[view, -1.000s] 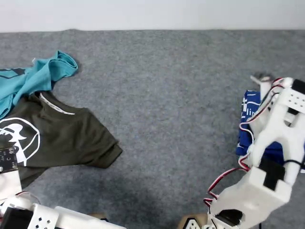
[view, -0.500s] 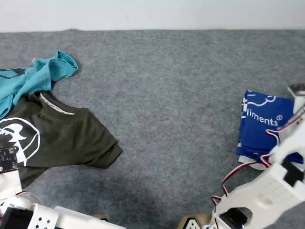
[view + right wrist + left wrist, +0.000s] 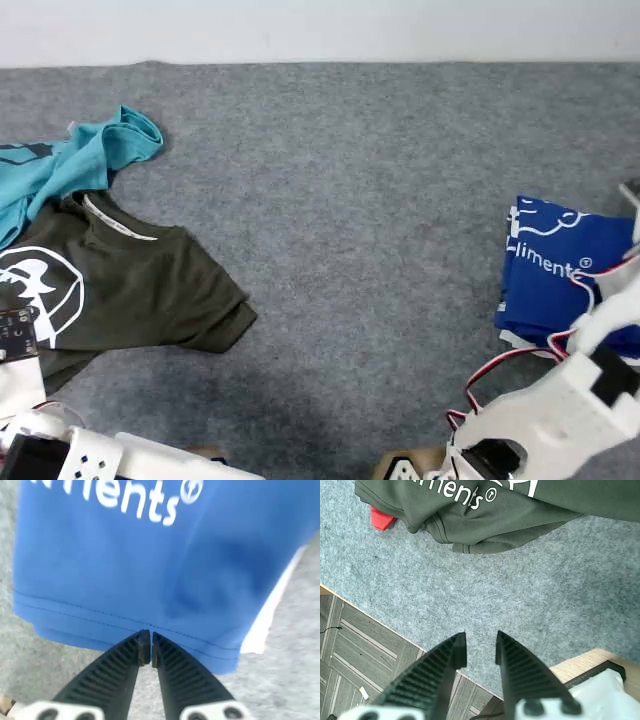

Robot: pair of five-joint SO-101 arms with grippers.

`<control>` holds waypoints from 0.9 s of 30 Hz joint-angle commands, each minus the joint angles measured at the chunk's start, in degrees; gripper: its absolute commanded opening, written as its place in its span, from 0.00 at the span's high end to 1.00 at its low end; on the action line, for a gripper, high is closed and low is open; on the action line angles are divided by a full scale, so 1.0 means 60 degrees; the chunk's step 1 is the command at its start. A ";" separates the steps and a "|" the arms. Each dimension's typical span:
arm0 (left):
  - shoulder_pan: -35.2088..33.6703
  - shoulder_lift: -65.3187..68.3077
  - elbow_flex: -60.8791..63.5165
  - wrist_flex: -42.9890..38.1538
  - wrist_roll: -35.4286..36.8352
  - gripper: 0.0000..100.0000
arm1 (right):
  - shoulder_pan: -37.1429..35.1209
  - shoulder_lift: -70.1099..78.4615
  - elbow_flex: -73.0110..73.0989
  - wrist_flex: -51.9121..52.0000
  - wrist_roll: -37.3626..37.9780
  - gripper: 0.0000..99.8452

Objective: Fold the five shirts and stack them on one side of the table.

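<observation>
Hovering by the blue shirt (image 3: 150, 570), right fingers (image 3: 114, 671) pressed together (left fingers (image 3: 520, 672) parted).

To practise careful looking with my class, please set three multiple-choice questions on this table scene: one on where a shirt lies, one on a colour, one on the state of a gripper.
1. Where on the table does the folded blue shirt lie in the high view?
A) at the left edge
B) in the middle
C) at the right side

2. What colour is the crumpled shirt next to the dark olive shirt?
A) teal
B) yellow
C) orange

3. In what state is the left gripper?
A) shut on a shirt
B) open, holding nothing
C) shut tight on nothing

Answers:
1 C: it lies close to the high view's right edge.
2 A: it is plainly teal.
3 B: the table shows through the gap between its fingers.
</observation>
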 commanded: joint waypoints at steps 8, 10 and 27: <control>0.0029 -0.0044 -0.0037 0.0015 -0.0059 0.90 | -0.0945 -0.0755 -0.0396 -0.1956 0.0073 0.99; 0.0029 -0.0044 -0.0037 0.0015 -0.0059 0.90 | -0.0901 -0.0505 -0.0396 -0.2645 0.0073 0.99; 0.1333 0.0044 -0.0945 0.0220 -0.0059 0.89 | -0.2103 -0.0916 -0.0454 0.1619 -0.0762 0.99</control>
